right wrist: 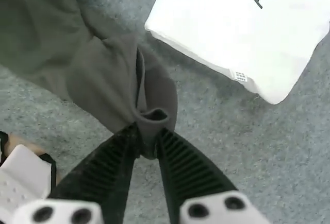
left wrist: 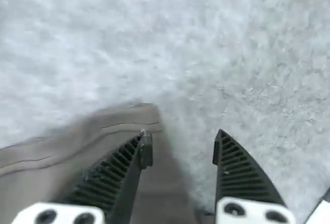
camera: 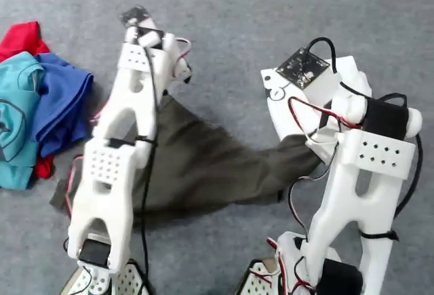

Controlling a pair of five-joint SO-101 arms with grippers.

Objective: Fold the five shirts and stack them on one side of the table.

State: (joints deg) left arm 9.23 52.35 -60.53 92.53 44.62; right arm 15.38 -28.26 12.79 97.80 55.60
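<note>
At mid-table, the dark olive shirt (camera: pixel 203 166) lies spread between my arms. My right pincer (right wrist: pixel 148 131) is clamped on its bunched corner, and my left pincer (left wrist: pixel 182 134) stands apart over another edge. Red, teal and blue shirts (camera: pixel 34 98) lie heaped to the left of my left arm on the grey table (camera: pixel 237 30).

The bench (camera: pixel 244 30) has a grey felt-like covering, matt and fuzzy, with a fine nap. The olive shirt (camera: pixel 203 166) is soft, matt cloth with a stitched hem, and it creases loosely. The pile of shirts (camera: pixel 34 98) in red, blue and teal is dull cloth too. The left arm (camera: pixel 115 173) and right arm (camera: pixel 366 173) have hard white plastic shells with a faint sheen. The left end effector (left wrist: pixel 181 136) and right end effector (right wrist: pixel 148 139) have fingers of black ribbed plastic, matt. The wires (camera: pixel 293 110) carry glossy insulation. A white flat item (right wrist: pixel 232 23) looks smooth; whether it is cloth or paper is unclear.
</note>
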